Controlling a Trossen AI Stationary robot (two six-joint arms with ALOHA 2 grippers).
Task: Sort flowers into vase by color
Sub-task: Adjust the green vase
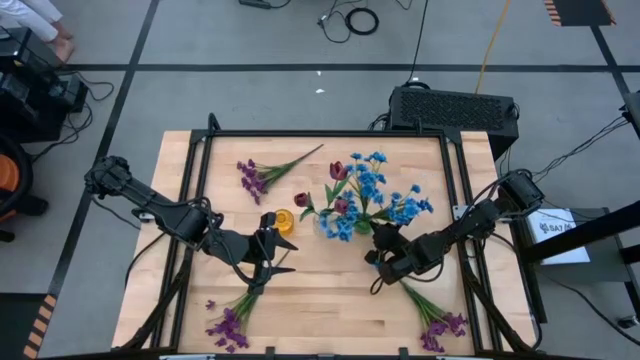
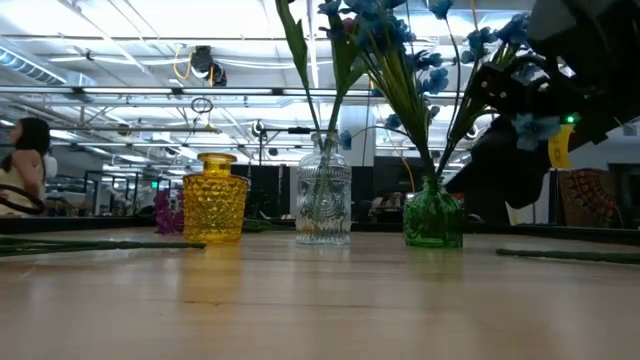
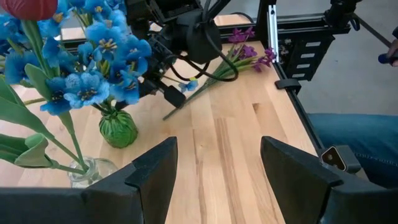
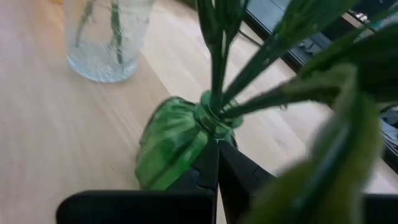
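Blue flowers (image 1: 380,192) stand with their stems in the green vase (image 4: 177,143). Next to it, dark red blossoms (image 1: 338,172) stand in the clear vase (image 2: 323,205). Purple flowers lie flat on the table at the far left (image 1: 262,172), near left (image 1: 232,320) and near right (image 1: 438,320). My right gripper (image 4: 217,155) is shut, its tips right at the green vase's neck (image 4: 214,118). My left gripper (image 3: 217,152) hovers open over the stems of the near-left purple flowers in front of the yellow vase (image 1: 284,222), with nothing between its fingers. My right gripper's shut fingertips (image 4: 214,152) come slanting down from the table's right to the green vase's shoulder, just under its neck. Whether they touch the glass or pinch one of the stems I cannot tell. The vase stands upright on the table.
The yellow vase (image 2: 215,198) stands without flowers at the left of the row. A black frame (image 1: 200,150) runs around the table. A person sits beyond the table (image 2: 25,165), and a leg in jeans (image 3: 354,130) shows by the right edge.
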